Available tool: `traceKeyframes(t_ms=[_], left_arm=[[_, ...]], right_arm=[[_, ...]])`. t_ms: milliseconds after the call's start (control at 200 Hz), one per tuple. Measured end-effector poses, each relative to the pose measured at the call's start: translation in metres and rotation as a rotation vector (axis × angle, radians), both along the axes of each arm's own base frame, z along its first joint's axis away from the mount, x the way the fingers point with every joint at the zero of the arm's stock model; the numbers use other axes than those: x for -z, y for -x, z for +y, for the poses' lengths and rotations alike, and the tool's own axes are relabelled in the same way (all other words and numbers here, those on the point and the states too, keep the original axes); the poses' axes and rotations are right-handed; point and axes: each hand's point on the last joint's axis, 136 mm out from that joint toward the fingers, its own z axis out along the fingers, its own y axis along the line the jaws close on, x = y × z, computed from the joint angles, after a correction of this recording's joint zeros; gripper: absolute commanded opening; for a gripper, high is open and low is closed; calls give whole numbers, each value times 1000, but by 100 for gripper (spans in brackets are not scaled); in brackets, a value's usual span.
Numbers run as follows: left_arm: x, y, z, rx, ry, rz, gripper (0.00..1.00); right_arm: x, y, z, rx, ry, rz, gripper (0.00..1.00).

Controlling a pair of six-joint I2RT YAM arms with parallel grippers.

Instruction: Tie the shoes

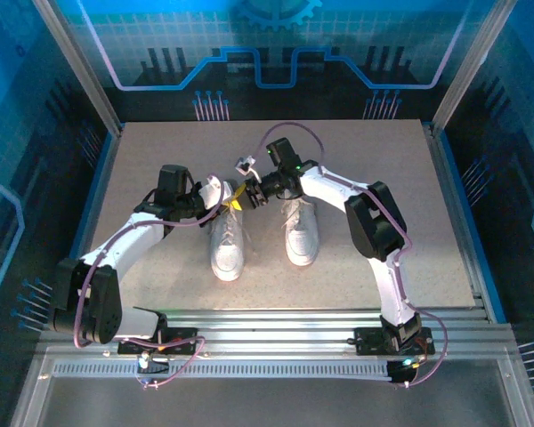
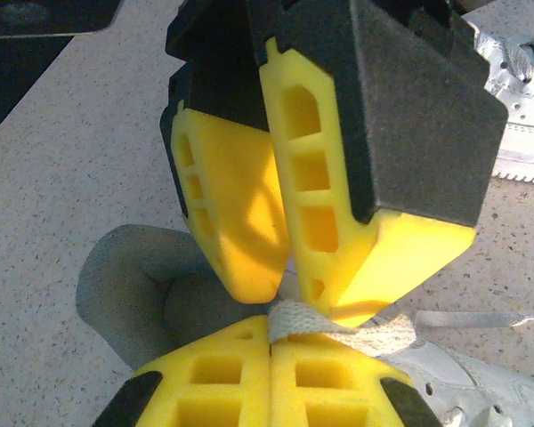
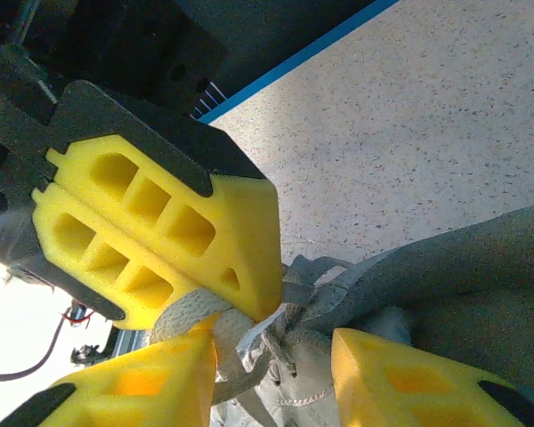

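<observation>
Two white sneakers stand side by side mid-table, the left shoe [image 1: 227, 249] and the right shoe [image 1: 301, 236]. Both grippers meet over the left shoe's opening. My left gripper [image 1: 224, 201] [image 2: 271, 334] is shut on a flat white lace [image 2: 338, 329] that runs off to the right over the shoe [image 2: 463, 382]. My right gripper [image 1: 246, 196] [image 3: 276, 342] is open, its yellow fingers [image 3: 133, 382] astride the knotted laces [image 3: 294, 329] and the tongue, tip to tip with the left gripper [image 3: 236, 298]. The right shoe [image 2: 516, 89] lies beyond.
The speckled table [image 1: 383, 151] has bare room behind and to both sides of the shoes. Blue panelled walls [image 1: 276, 53] close in the back and sides. A ribbed metal rail [image 1: 276, 325] runs along the near edge by the arm bases.
</observation>
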Motion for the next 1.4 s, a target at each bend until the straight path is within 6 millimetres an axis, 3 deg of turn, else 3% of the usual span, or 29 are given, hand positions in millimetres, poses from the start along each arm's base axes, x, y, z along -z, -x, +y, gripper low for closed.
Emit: traceKeyframes(t_ms=[70,160,280,445,630,805,945,1040,1206,1276,1401], left_arm=[[0,0,0,-1,-1,0,0],[1,-1,1,-7,-7,-1,0],[3,-2,4,-19,-18,1,0],[4,-1,1,-11,-22,0,0],[5,0,0,1,-28,-5,0],[5,0,0,3,-30,-6,32],[3,1,2,-9,-33,-13,41],[-3,3,12,-38,-22,-25,46],[-13,0,48,-143,-6,-31,51],[-7,2,59,-174,-8,-5,53],[15,16,61,-178,-18,73,53]], right_arm=[[-1,1,1,-5,-4,3,34],[-2,2,1,-11,-7,9,10],[-1,4,3,-13,-7,8,0],[7,4,-2,25,10,-15,0],[1,2,-8,75,15,-69,0],[-1,-4,-12,130,38,-126,0],[3,-11,-14,160,72,-158,0],[8,-12,-17,168,99,-168,0],[9,-13,-16,167,132,-197,0],[8,-13,-15,166,140,-210,0],[10,-12,-15,170,163,-218,0]])
